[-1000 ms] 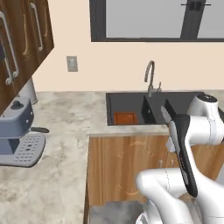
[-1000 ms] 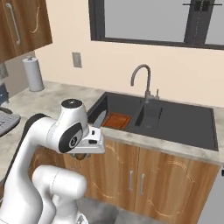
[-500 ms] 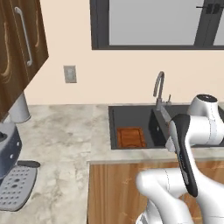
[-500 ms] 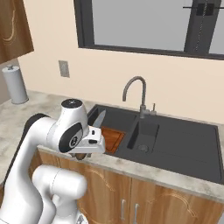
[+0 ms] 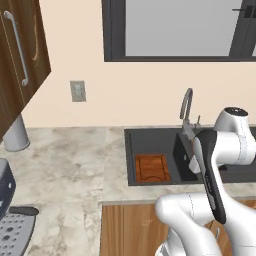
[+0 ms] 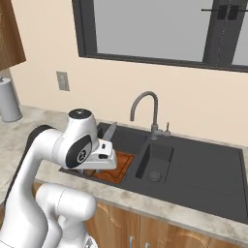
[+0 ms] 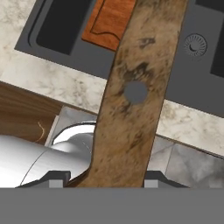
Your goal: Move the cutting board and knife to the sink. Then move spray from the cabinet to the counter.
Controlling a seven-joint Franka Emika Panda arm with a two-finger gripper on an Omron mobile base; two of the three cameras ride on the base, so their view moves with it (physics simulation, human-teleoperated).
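In the hand view we see the knife (image 7: 131, 100) rising from between the pincer (image 7: 105, 180) tips: its brown wooden handle runs from 6 o'clock toward 12 and is cut off at the top edge, so no blade shows there. The pincer is closed on that handle, one dark fingertip (image 7: 56, 178) at each side. From the right base view a grey blade (image 6: 109, 131) pokes up at about 1 o'clock from the hand, the handle hidden behind the white wrist. The cutting board (image 5: 152, 167) lies flat in the left part of the sink (image 5: 150, 140); from the right its near corner is covered by the arm, and we think it rests on the basin floor, though the depth is hard to judge. The desk (image 5: 75, 155) spreads toward 9 o'clock of the sink. The cabinet (image 5: 25, 60) is cut off at the left base view's top left.
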